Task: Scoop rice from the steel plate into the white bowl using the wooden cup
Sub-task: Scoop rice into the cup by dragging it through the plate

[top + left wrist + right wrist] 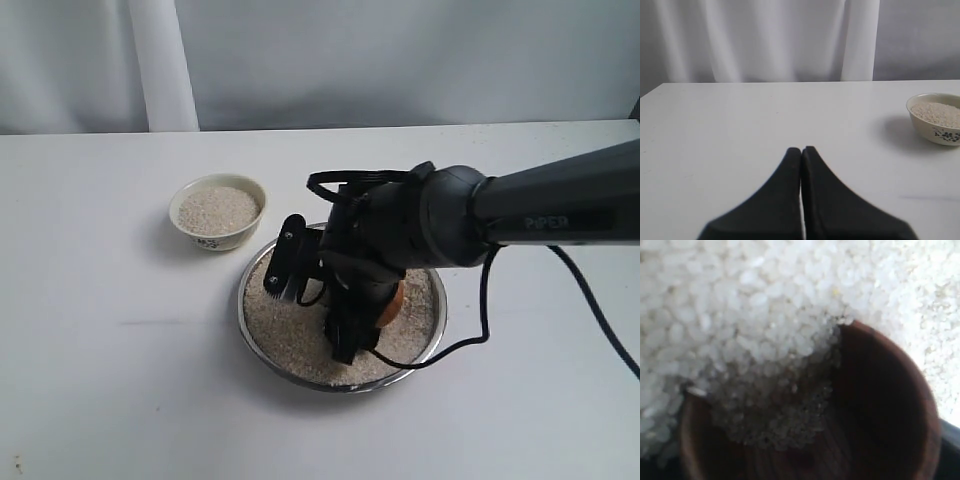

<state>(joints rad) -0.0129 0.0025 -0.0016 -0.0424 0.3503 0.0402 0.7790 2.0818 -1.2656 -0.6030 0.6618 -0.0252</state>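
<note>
Counter (pixel 90 380) carries everything. Right arm (pixel 560 205) reaches over steel plate (pixel 345 388), which is full of rice (pixel 290 335). White bowl (pixel 218 240) just beside plate, rice-filled. Right jaws pinching wooden cup (pixel 880 405), tipped into the plate's grains. Left jaws pressed together.

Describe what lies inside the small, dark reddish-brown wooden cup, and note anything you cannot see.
Inside the dark reddish-brown wooden cup, loose pale rice grains cover one part; the rest is bare dark wood. What lies beneath the grains is hidden.
</note>
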